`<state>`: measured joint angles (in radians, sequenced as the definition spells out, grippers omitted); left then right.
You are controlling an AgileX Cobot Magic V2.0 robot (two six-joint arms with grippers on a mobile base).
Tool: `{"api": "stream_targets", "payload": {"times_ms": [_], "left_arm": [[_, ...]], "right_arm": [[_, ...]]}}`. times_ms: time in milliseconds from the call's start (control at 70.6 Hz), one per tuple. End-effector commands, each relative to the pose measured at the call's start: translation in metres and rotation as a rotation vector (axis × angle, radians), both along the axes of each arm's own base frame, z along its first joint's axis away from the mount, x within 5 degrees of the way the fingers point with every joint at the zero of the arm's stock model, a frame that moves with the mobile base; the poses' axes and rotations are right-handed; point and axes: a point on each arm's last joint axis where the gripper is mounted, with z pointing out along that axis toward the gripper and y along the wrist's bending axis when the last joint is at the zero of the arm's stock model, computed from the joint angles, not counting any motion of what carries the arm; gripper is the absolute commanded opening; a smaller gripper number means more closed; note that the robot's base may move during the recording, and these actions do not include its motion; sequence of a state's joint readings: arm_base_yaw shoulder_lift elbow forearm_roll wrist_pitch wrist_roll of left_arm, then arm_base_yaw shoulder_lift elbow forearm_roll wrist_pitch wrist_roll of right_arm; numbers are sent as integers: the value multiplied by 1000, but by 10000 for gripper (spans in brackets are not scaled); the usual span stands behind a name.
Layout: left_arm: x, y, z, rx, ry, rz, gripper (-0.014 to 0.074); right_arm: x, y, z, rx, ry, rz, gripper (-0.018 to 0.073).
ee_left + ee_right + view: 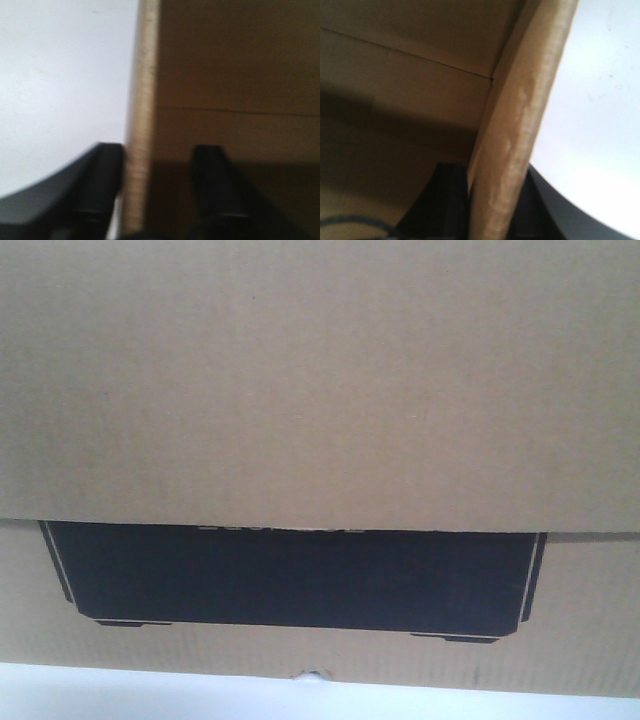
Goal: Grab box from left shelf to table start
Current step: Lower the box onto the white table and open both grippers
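Note:
The brown cardboard box (320,380) fills the front view, its black printed panel (295,580) low in the frame. In the left wrist view my left gripper (160,152) straddles the box's pale wall edge (140,100). The outer finger (102,180) lies against the wall, and the inner finger (212,180) stands apart from it inside the box. My right gripper (492,175) is shut on the opposite wall (520,125), one black finger (447,195) inside and the other outside. A white surface, seemingly the table (55,80), shows beyond the box. The left shelf is not clearly in view.
Under the box in the front view runs a pale bluish-white strip (130,695) with a small shiny rivet-like bump (310,676) at the box's lower edge. I cannot tell whether this strip is shelf or table. A white surface (600,100) lies outside the right wall.

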<state>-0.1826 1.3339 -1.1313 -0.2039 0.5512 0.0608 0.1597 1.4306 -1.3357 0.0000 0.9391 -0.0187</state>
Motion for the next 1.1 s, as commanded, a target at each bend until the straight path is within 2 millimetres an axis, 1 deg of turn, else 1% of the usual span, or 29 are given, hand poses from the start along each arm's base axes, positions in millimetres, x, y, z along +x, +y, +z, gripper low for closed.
{"api": "stream_targets", "payload": {"times_ms": [0, 42, 99, 142, 170, 212, 340, 439, 595, 680, 793, 878, 991, 1048, 1090], "left_arm": [[-4, -12, 15, -115, -34, -9, 433], [-4, -11, 15, -115, -34, -7, 463], [-4, -9, 15, -115, -34, -1, 470], [-4, -9, 15, -115, -34, 2, 470], [-3, -6, 15, -112, -35, 9, 470], [-2, -4, 17, -112, -38, 16, 470], [-1, 3, 28, -114, -50, 34, 470], [0, 9, 39, -103, -61, 43, 470], [-4, 16, 60, -66, -46, 39, 456], [-11, 18, 74, -60, -21, 26, 416], [-26, 19, 97, -57, -34, 4, 322], [-44, 20, 111, -61, -81, 1, 252], [-76, 25, 128, -57, -166, 4, 150], [-89, 27, 132, -44, -208, 13, 106], [-104, 30, 133, -32, -246, 23, 69]], "right_arm": [[-3, 15, 28, 133, -142, 38, 386], [-3, 14, 27, 115, -138, 38, 473], [-4, 12, 27, 87, -129, 39, 571], [-5, 11, 28, 62, -122, 40, 624], [-5, 10, 29, 51, -117, 39, 638], [-6, 8, 31, 35, -114, 32, 624], [-7, 4, 43, -6, -125, 24, 625], [-9, 1, 53, -42, -135, 17, 625], [-16, -1, 72, -37, -166, 3, 625], [-24, -3, 82, -7, -203, -23, 625], [-42, -6, 97, 14, -252, -36, 620], [-59, -9, 107, 23, -283, -40, 561], [-82, -13, 117, 33, -329, -42, 361], [-94, -16, 120, 37, -350, -42, 245], [-103, -17, 121, 41, -370, -42, 146]]}}
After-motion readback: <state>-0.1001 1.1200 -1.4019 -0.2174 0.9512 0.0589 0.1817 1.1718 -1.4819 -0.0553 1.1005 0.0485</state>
